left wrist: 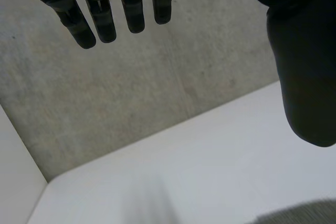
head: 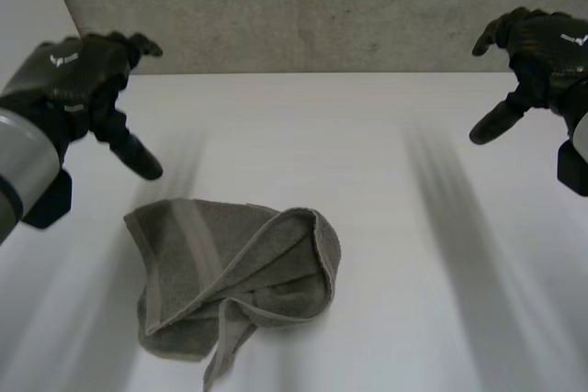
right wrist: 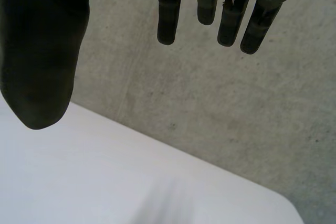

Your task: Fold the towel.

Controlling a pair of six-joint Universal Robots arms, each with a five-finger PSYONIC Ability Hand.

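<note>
The grey towel is found crumpled by the counter's near edge, left of centre. It is nearest the left hand, which is spread and empty. The right hand, likewise spread, is held well apart.

Cropped limbs, covered cloth

In the head view the crumpled towel had its upper folds lying over the layers beneath, so those could not be read, and its trailing corner ran off the frame edge. The left hand and right hand ended arms cropped at the frame sides. In the left wrist view a sliver of towel showed beyond the thumb, the rest cut away, and the fingers were cropped above their tips. The right wrist view cropped its own fingers likewise.
</note>
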